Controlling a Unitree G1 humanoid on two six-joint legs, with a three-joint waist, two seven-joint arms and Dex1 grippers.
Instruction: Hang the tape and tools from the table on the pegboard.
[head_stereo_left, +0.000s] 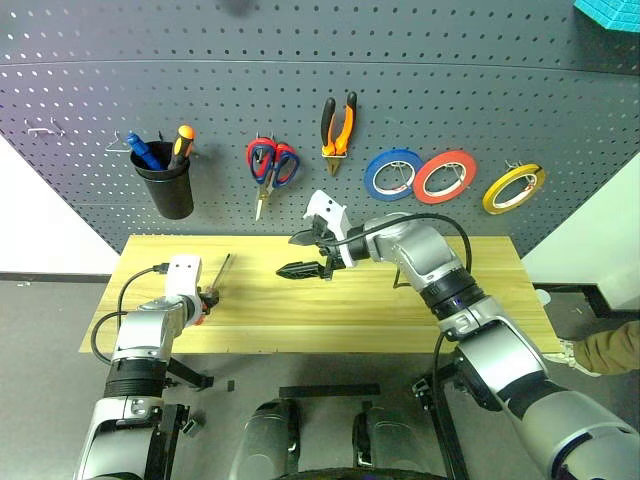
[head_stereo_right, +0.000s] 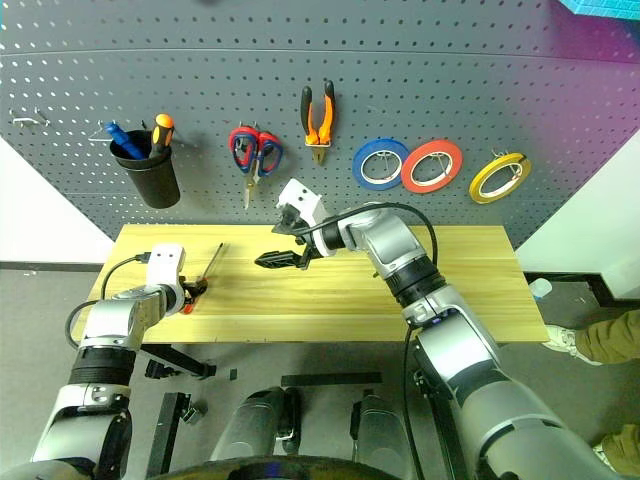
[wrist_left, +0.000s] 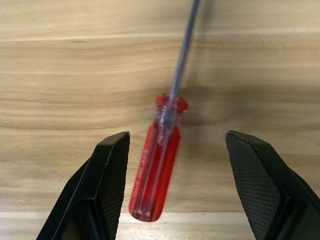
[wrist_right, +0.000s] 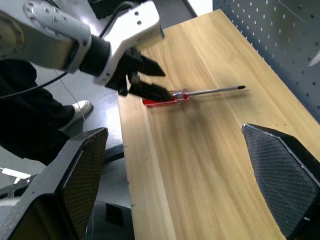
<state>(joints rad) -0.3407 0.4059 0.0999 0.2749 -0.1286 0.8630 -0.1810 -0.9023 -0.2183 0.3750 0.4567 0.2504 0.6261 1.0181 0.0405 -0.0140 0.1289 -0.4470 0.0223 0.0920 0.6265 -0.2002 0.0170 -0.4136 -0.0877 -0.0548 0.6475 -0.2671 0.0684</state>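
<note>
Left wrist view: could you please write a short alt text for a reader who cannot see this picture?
A red-handled screwdriver lies on the light wooden table, its handle between the two open black fingers of the left hand, which do not touch it. Its thin metal shaft points away from the hand.

A workshop or robot test bay. The dark grey pegboard (head_stereo_left: 300, 90) fills the wall, and tools hang on its hooks: red-handled scissors (head_stereo_left: 270, 165), orange pliers (head_stereo_left: 337, 122), then blue (head_stereo_left: 392, 174), red (head_stereo_left: 445, 176) and yellow (head_stereo_left: 514, 187) tape rolls further right. At the pegboard's left a black cup (head_stereo_left: 165, 178) holds more tools. Just below it stands a plain wooden table (head_stereo_left: 400, 310) on a grey floor (head_stereo_left: 40, 320).
</note>
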